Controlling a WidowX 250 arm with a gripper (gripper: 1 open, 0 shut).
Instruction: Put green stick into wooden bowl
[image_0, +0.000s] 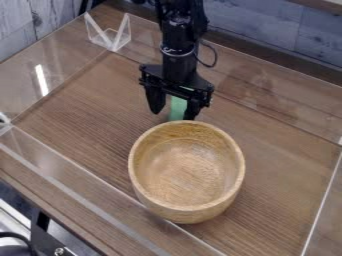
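The green stick (178, 105) lies on the wooden table just behind the far rim of the wooden bowl (187, 172), and only a short bright green strip of it shows between the fingers. My black gripper (177, 103) points straight down over it and is open, one finger on each side of the stick. The fingertips are low, near the table. I cannot tell whether they touch the stick. The bowl is large, round, light wood, and holds nothing.
Clear plastic walls (54, 150) fence the brown tabletop (80, 110) on the left, front and right. A small transparent folded piece (107, 32) stands at the back left. Cables run off the arm towards the back right.
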